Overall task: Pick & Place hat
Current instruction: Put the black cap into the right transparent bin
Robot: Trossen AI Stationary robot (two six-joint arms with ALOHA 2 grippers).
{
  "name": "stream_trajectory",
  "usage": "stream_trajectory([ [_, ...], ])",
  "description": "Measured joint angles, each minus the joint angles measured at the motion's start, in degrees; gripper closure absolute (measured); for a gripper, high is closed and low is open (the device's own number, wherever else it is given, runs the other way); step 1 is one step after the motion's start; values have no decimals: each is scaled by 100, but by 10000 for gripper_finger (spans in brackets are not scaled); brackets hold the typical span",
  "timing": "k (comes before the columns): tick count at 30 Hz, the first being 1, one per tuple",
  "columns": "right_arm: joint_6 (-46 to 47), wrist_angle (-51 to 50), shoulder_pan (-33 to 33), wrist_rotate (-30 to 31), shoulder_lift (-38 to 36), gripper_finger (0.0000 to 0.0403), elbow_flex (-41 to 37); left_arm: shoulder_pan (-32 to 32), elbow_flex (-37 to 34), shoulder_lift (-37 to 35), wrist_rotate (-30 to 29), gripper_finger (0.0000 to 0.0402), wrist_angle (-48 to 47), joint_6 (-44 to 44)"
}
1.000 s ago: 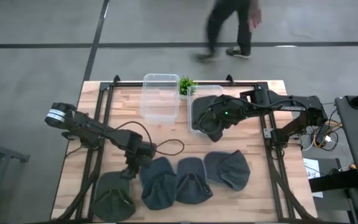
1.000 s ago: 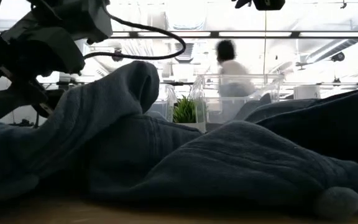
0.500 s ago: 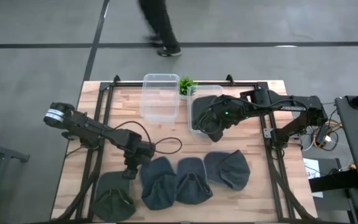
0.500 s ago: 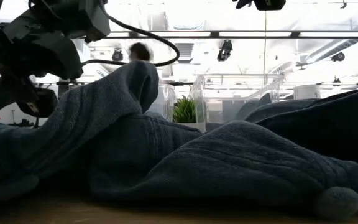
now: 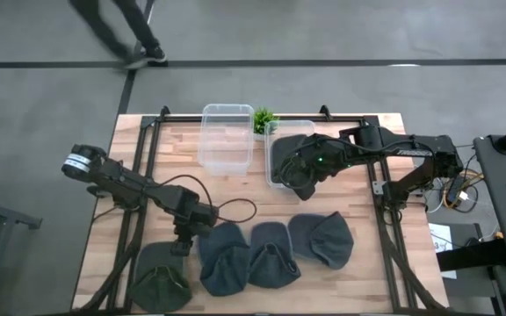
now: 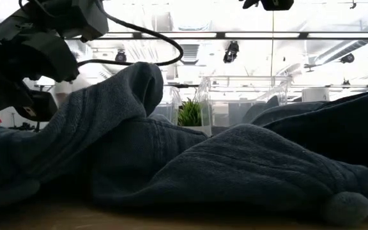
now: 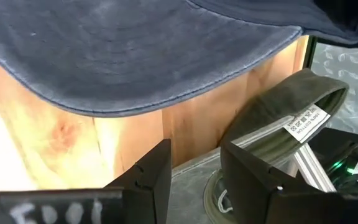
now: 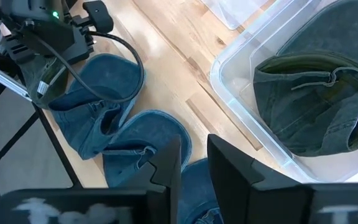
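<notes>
jaws of the left gripper (image 5: 180, 246) stand open and hold nothing; they hang low over the desk (image 5: 174, 154) near its front left part, between the olive hat (image 5: 158, 283) and the first blue hat (image 5: 225, 259). in the left wrist view the two fingers (image 7: 151, 177) have a clear gap between them, with the olive hat (image 7: 278, 127) just beyond them and a blue brim (image 7: 135, 56) farther on.

jaws of the right gripper (image 5: 290, 173) are nearly closed and empty; they are above the right clear box (image 5: 275, 132), at its front edge. a dark hat (image 8: 316, 99) lies inside this box (image 8: 241, 68). a second clear box (image 5: 227, 136) stands beside it on the left, and a small green plant (image 5: 263, 118) is between them at the back.

three blue hats lie in a row at the front of the desk: the first, the middle one (image 5: 272, 254) touching it, and the right one (image 5: 321, 239). a person (image 5: 117, 26) walks on the floor behind the desk.
</notes>
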Motion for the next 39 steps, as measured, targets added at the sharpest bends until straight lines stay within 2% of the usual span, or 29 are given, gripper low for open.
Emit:
stream_trajectory([
  [7, -20, -1, 0, 0, 0, 335, 0, -68, 73, -35, -793, 270, -5, 11],
  [10, -3, -1, 0, 1, 2, 331, 0, -69, 81, -50, -845, 270, -1, 118],
  [18, 158, 6, 0, 0, 31, 321, 0, -75, 89, -59, -496, 271, -54, -173],
  [22, 113, 6, 0, 2, 31, 322, 0, -66, 262, -66, -322, 271, -46, 343],
  [30, 137, 6, 0, 2, 31, 334, 0, -75, 389, -48, 822, 271, -106, 533],
  [39, 137, 6, 0, 2, 31, 335, 0, -245, 373, -24, 376, 271, -140, 1537],
])
